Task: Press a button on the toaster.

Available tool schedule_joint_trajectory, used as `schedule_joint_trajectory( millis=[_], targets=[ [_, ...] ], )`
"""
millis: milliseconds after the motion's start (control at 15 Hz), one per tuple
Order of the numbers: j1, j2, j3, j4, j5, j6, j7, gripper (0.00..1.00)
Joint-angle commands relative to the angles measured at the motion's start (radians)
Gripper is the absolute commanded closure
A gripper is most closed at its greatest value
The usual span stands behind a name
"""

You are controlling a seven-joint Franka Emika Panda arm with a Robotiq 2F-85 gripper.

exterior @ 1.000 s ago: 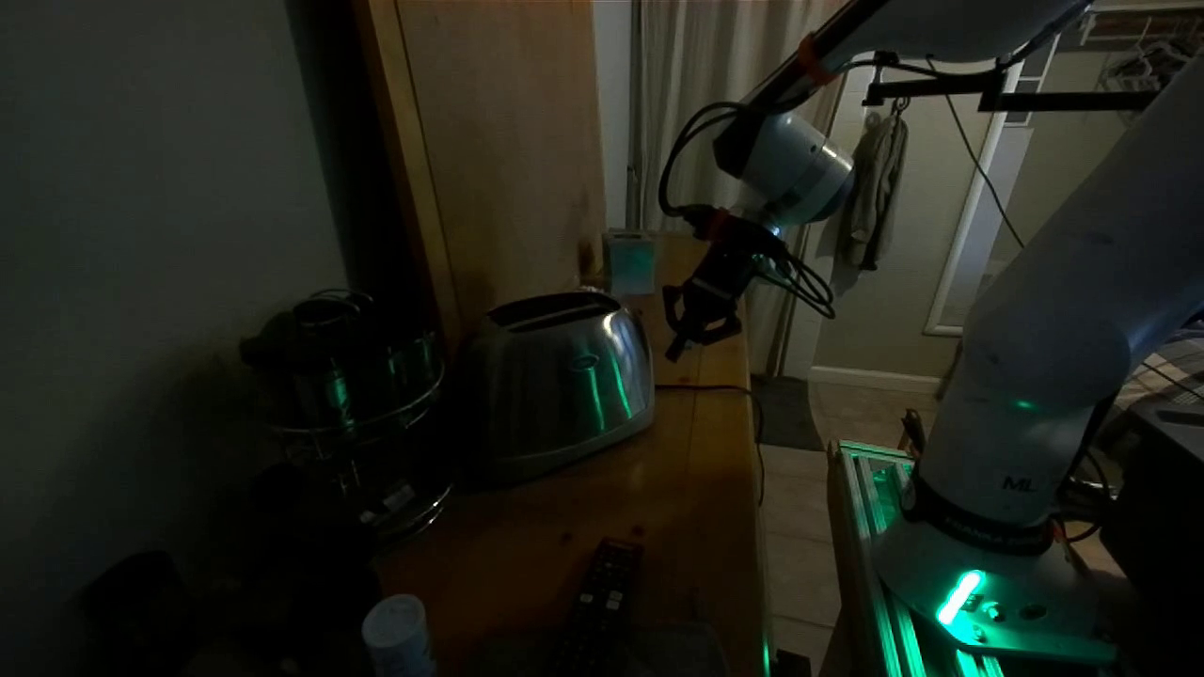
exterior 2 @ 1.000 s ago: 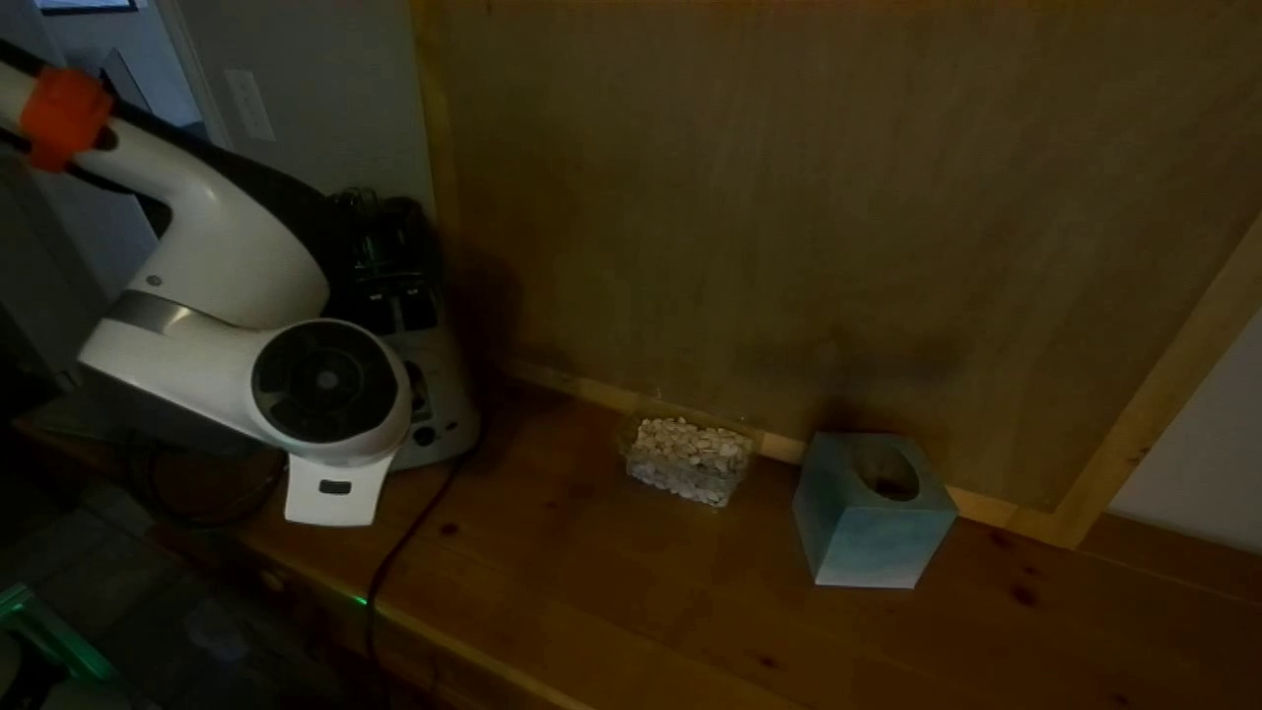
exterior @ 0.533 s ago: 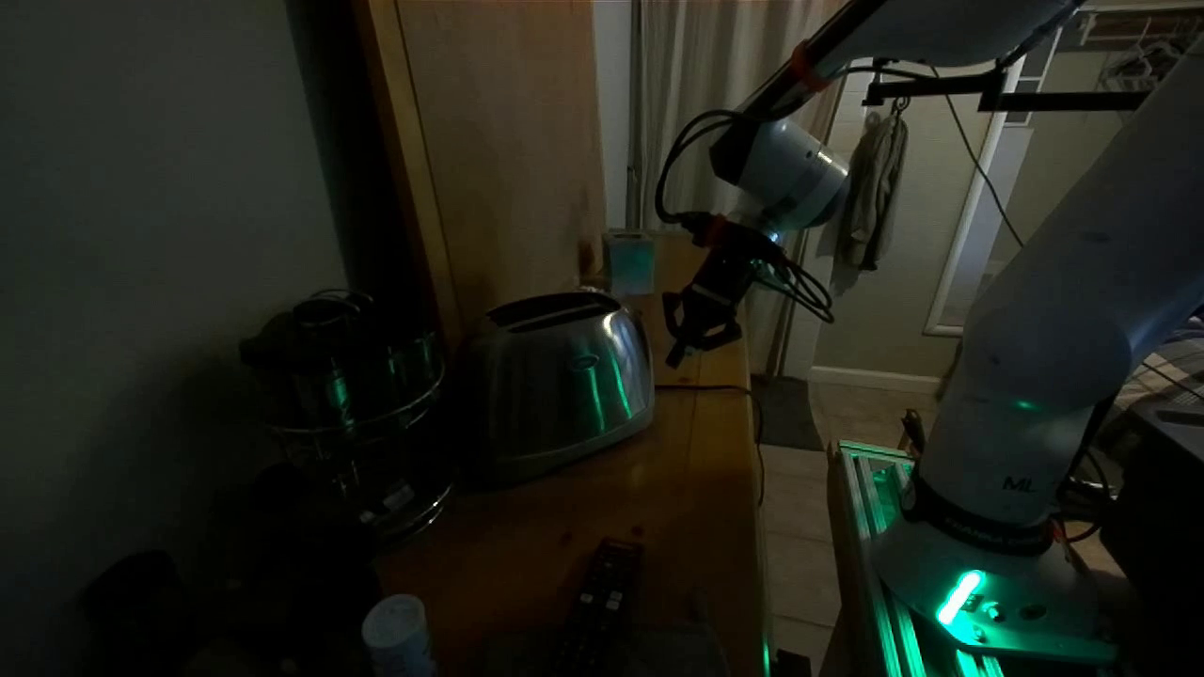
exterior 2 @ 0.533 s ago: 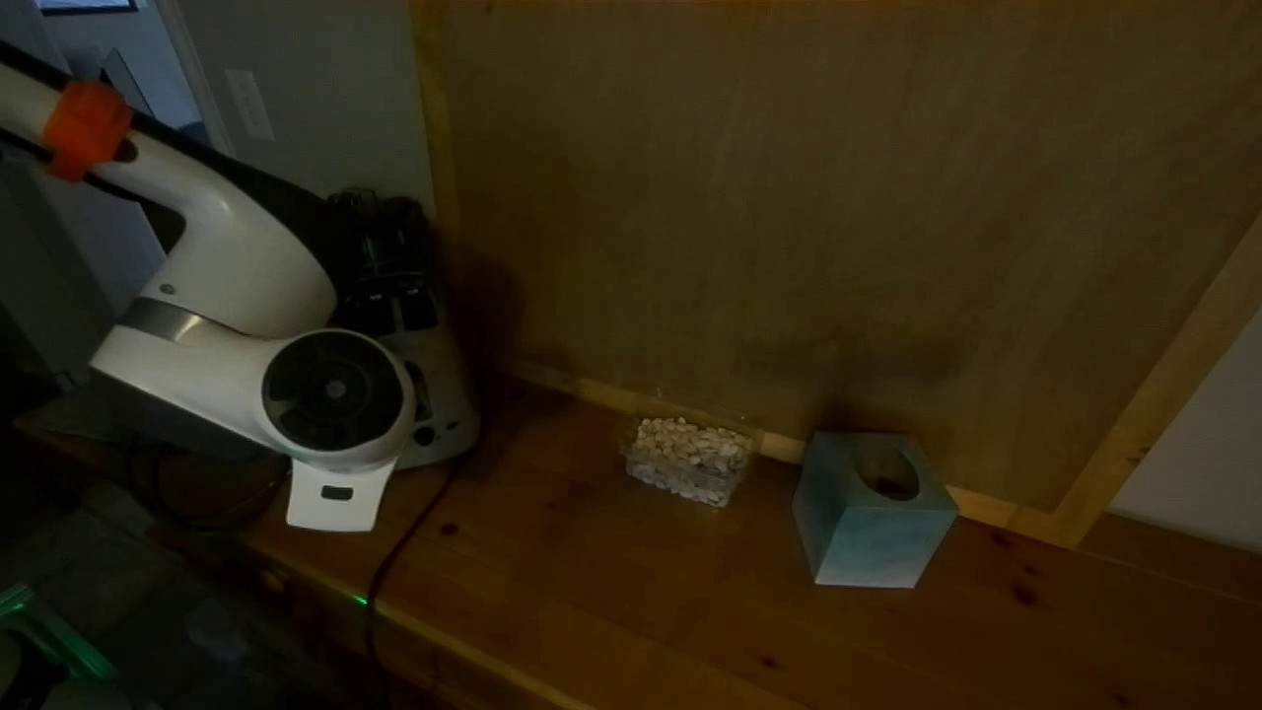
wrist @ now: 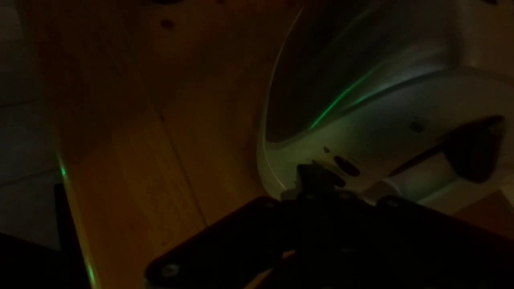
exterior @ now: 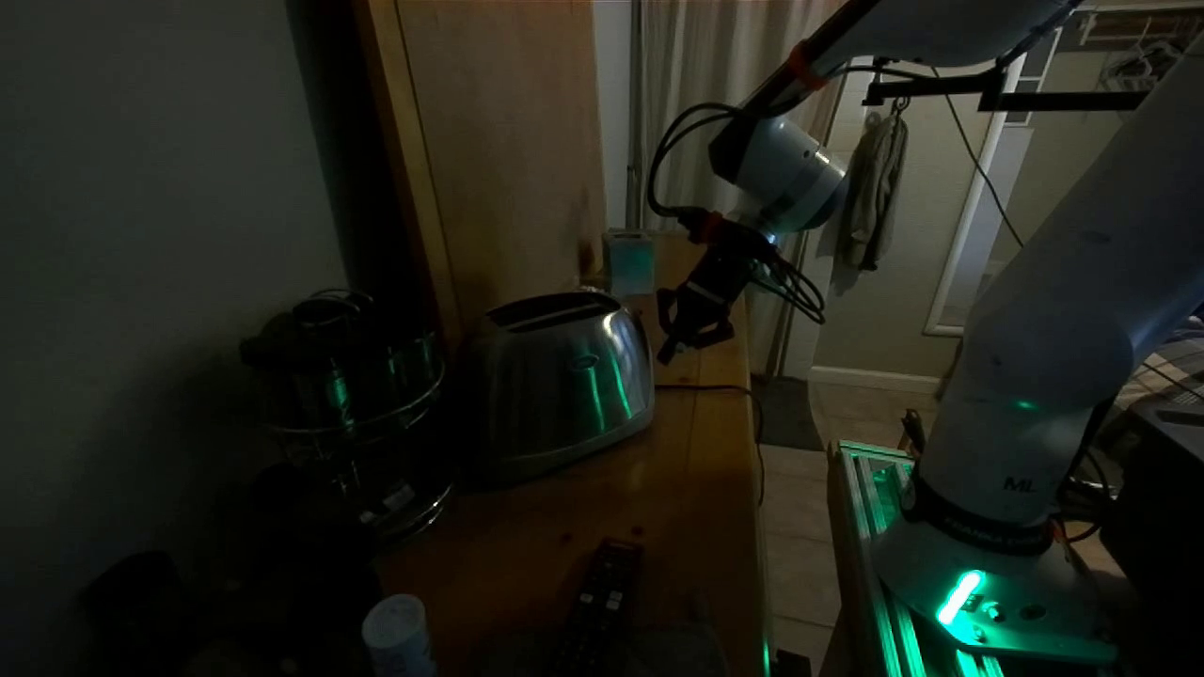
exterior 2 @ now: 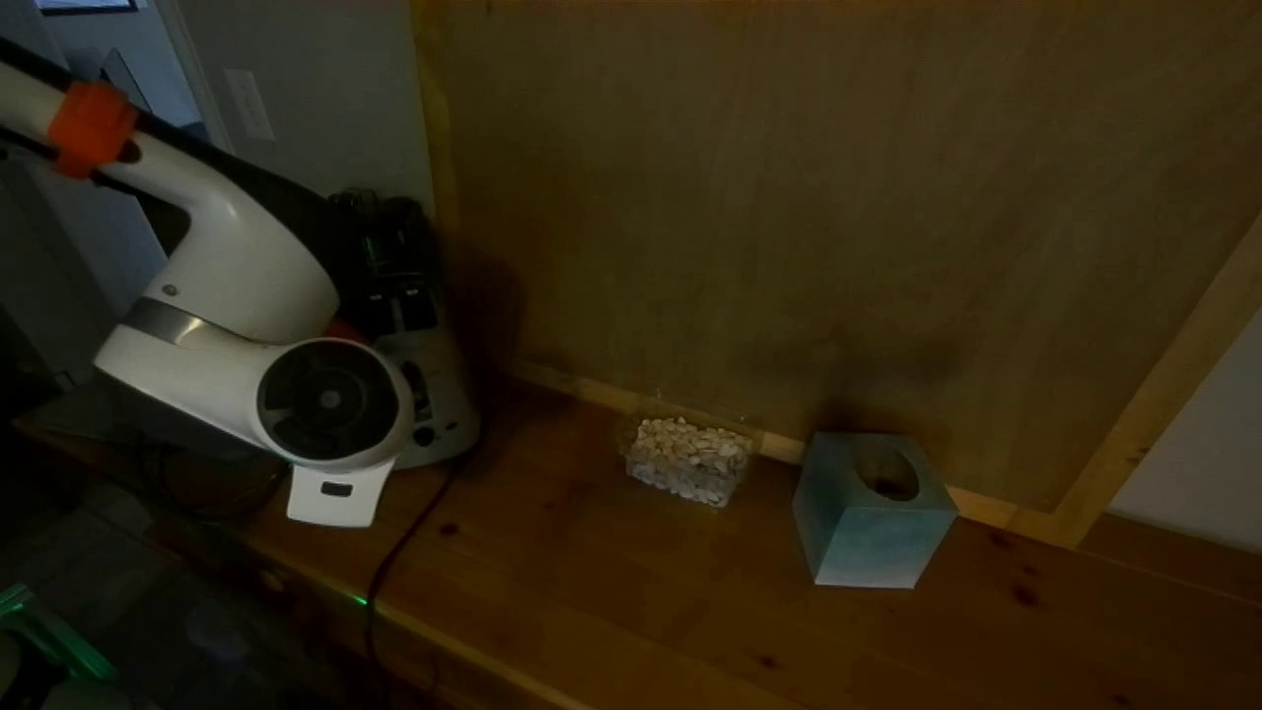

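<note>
Beside the control end of the toaster (exterior: 564,390), above the wooden counter (exterior: 696,442), hovers with the gripper (exterior: 668,354) slanted down and inward. Finds the toaster upright on that counter, near the wooden panel (exterior: 508,160) behind, and to the left of the gripper in an exterior view, with a long axis roughly across that view and the control end facing the gripper. Has the fingertips (wrist: 309,173) pressed together into one narrow tip, with nothing visible between them. Shows, in the wrist view, two dark ovals (wrist: 346,165), probably buttons, just to the right of that tip, with the nearer oval meeting its outline; farther right, a dark lever (wrist: 476,156). Cannot tell touching from merely near: too dim up close, and blocked by the arm (exterior 2: 237,266) in an exterior view. Looks like the last lining-up before a press. Turns, most likely, on that small sideways offset; calls for a slight shift toward the ovals, then a push into the control end, along the long axis rather than down from above. Leaves no choice of arm, with only one present. Could slip past so small a target, or nudge the toaster backward.
</note>
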Motion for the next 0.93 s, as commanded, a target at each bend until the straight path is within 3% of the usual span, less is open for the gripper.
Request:
schedule_joint_trajectory(
  millis=[0,867],
  targets=[
    [0.013,0.011,0.006,0.001,0.047,0.036,-0.020,1.00],
    [0.027,0.029,0.014,0.005,0.045,0.077,-0.015,1.00]
  ],
)
